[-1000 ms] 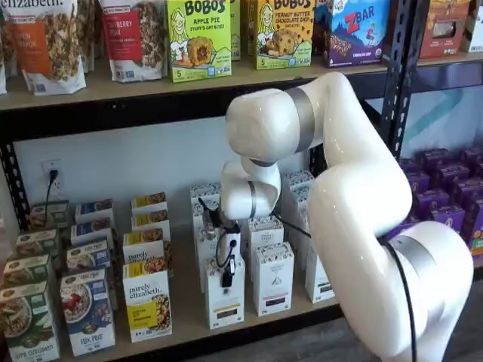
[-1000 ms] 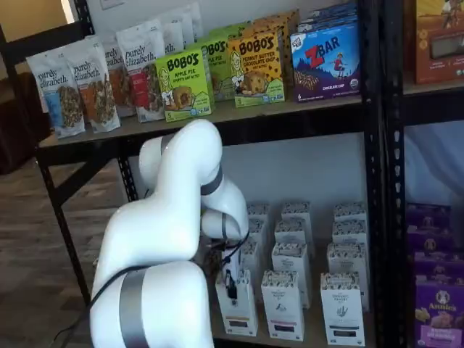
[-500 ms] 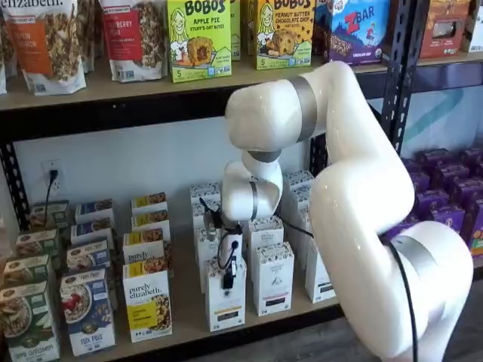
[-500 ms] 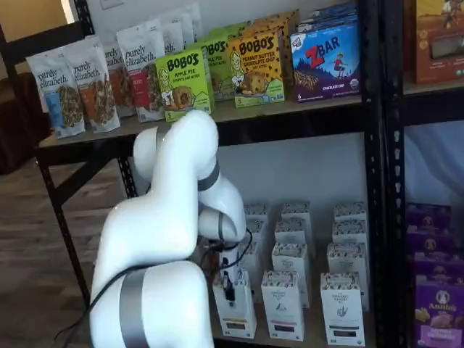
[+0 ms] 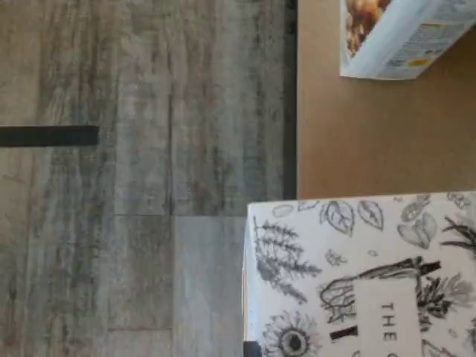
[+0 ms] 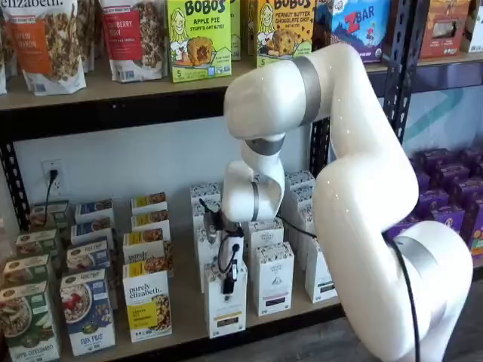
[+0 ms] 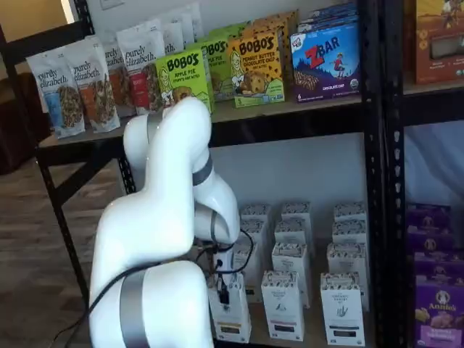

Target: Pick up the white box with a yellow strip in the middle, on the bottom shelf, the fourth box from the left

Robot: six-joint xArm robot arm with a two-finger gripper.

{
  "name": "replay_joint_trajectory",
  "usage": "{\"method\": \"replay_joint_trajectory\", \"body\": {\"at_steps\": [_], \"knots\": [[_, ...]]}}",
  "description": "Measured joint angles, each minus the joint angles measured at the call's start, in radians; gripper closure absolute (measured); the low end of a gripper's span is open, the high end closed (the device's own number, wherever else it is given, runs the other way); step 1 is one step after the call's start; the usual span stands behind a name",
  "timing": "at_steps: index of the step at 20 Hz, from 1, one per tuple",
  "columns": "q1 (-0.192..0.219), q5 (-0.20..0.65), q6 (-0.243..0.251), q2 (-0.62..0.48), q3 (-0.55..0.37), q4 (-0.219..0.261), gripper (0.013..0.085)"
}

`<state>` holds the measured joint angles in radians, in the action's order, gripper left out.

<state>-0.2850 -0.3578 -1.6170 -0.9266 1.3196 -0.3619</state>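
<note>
Shelf views: jaws clamp the white box [image 6: 225, 305].

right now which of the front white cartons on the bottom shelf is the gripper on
The white box with the yellow strip, leftmost of the front white cartons. The gripper is shut on its top; the dark-strip carton beside it stands free.

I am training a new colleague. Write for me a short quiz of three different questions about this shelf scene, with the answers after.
1. True or false: the gripper is shut on the white box.
2. Does the box overhang the bottom shelf? A) past the front edge B) fully on the board
3. Fill in: the green boxes on the upper shelf read ____.

Key: 1 true. 2 A, as the wrist view shows its patterned top over the floor. 3 BOBO'S.
</note>
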Motion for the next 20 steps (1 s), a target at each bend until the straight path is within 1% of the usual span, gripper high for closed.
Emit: {"method": "replay_joint_trajectory", "body": {"at_steps": [5,12,15,18,20], "knots": [[-0.022,0.028,0.015,0.056,-0.089,-0.003,0.049],[-0.054,0.078,-0.029,0.135,-0.214,-0.076,0.049],[-0.066,0.097,-0.025,0.172,-0.27,-0.081,0.049],[-0.077,0.119,-0.001,0.214,-0.33,-0.065,0.049],[-0.083,0.121,0.005,0.238,-0.358,-0.064,0.049]]}}
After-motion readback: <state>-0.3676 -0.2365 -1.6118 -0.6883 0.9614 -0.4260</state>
